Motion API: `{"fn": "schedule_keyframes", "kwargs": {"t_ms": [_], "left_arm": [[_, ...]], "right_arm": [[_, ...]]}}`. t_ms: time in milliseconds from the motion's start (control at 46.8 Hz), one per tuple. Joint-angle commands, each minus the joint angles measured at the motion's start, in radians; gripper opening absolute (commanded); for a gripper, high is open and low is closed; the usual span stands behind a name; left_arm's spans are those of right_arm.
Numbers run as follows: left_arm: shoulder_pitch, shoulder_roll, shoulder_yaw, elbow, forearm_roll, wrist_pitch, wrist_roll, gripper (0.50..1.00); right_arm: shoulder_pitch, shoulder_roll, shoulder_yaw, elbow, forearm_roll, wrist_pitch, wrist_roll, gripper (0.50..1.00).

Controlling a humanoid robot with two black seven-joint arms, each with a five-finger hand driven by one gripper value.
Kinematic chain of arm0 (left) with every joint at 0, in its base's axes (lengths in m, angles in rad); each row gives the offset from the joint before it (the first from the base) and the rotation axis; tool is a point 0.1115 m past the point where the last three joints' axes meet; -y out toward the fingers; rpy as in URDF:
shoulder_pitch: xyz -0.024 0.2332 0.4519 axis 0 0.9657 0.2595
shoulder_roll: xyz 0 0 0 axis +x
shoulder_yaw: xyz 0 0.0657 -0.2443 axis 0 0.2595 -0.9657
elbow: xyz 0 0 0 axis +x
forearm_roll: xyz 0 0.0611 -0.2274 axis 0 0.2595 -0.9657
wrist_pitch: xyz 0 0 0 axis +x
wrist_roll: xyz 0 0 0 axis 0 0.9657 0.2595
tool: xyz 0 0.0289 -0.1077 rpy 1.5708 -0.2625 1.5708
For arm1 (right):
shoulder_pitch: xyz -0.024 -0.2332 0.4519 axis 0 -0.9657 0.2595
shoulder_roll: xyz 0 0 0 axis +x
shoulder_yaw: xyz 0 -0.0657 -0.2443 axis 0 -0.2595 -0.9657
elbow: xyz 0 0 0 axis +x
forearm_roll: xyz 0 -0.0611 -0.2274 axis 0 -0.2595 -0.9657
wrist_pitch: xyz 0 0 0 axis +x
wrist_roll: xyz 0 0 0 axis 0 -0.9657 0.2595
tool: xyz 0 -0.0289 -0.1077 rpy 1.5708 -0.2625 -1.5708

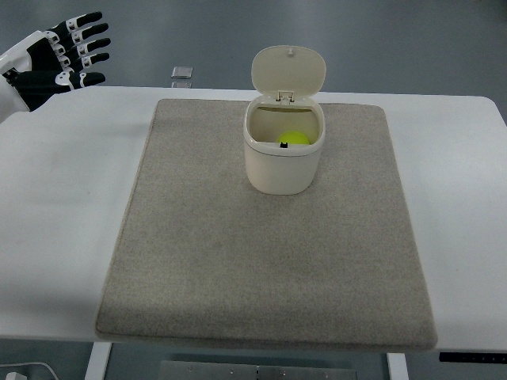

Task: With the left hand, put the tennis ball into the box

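A cream bin-shaped box (283, 162) stands upright on the beige mat (261, 261), toward its far middle, with its hinged lid (288, 70) tipped up and back. Inside it lies the yellow-green tennis ball (295, 138), partly hidden by the box's front wall. My left hand (73, 49), black and white, hovers at the top left corner over the table's far edge, well away from the box. Its fingers are spread and hold nothing. The right arm does not show.
The mat lies on a white table (55, 214) whose far edge runs along the top. A small grey square object (182, 74) sits just beyond that edge. A white cable (24, 372) shows below the table's front left.
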Motion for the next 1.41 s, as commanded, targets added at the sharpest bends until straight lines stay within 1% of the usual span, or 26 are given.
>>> {"fn": "schedule_keyframes", "kwargs": {"t_ms": [0,21,85,192,321,363,427,534,1090,1239,1389], "left_arm": [[0.003,-0.044,0.0,0.073,-0.068,-0.119,0.04,0.994],[0.001,-0.054,-0.001,0.088,-0.079,-0.14,0.058,0.994],[0.001,-0.077,-0.003,0.126,-0.125,-0.173,0.12,0.994],[0.004,-0.098,-0.003,0.177,-0.249,-0.183,0.219,0.994],[0.004,-0.115,-0.004,0.217,-0.403,-0.185,0.363,0.994],[0.006,-0.115,-0.004,0.223,-0.443,-0.185,0.396,0.994],[0.006,-0.115,-0.004,0.223,-0.47,-0.185,0.419,0.994],[0.009,-0.117,-0.004,0.223,-0.472,-0.2,0.428,0.994],[0.013,-0.17,-0.029,0.22,-0.497,-0.201,0.431,0.994],[0.013,-0.183,-0.038,0.222,-0.497,-0.201,0.428,0.994],[0.013,-0.186,-0.041,0.22,-0.497,-0.201,0.425,0.994]], "right_arm": [[0.0,0.0,0.0,0.0,0.0,0.0,0.0,0.938],[0.0,0.0,0.0,0.0,0.0,0.0,0.0,0.94],[0.0,0.0,0.0,0.0,0.0,0.0,0.0,0.938],[0.0,0.0,0.0,0.0,0.0,0.0,0.0,0.938],[0.0,0.0,0.0,0.0,0.0,0.0,0.0,0.938],[0.0,0.0,0.0,0.0,0.0,0.0,0.0,0.938],[0.0,0.0,0.0,0.0,0.0,0.0,0.0,0.938],[0.0,0.0,0.0,0.0,0.0,0.0,0.0,0.94],[0.0,0.0,0.003,0.011,0.002,0.011,0.0,0.938],[0.0,0.0,0.003,0.046,0.002,0.006,0.001,0.94],[0.0,0.0,0.002,0.048,0.002,0.0,0.008,0.938]]}}
